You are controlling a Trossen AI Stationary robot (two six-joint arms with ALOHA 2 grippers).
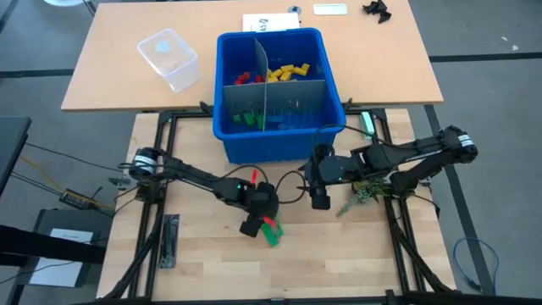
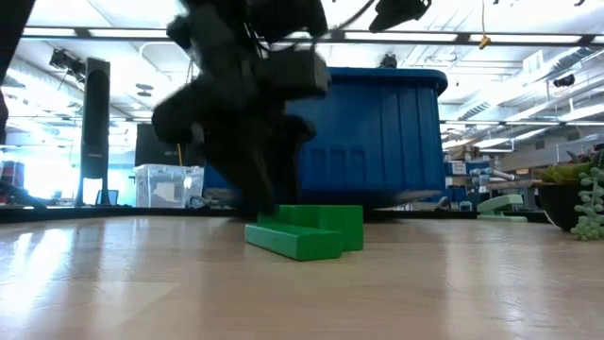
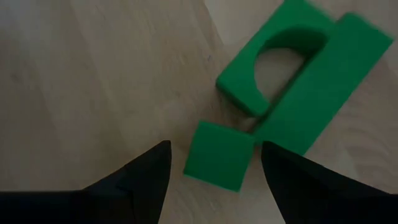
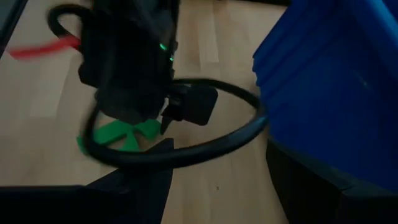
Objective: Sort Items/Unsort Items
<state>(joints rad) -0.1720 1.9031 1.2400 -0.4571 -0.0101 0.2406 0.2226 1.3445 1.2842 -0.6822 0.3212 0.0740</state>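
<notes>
Your left tool (image 3: 211, 180) hangs released over a small green block (image 3: 217, 155) lying on the surface (image 3: 93, 81). Your right tool (image 1: 320, 201), fingers apart, holds nothing near the blue bin (image 1: 279, 144).

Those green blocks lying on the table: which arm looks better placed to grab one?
Left, probably. The left gripper hangs open right over the green blocks. The right gripper hovers beside the blue bin, farther off.

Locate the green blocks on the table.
In the high view, the green blocks lie on the wooden table near its middle, just under the left gripper.
</notes>
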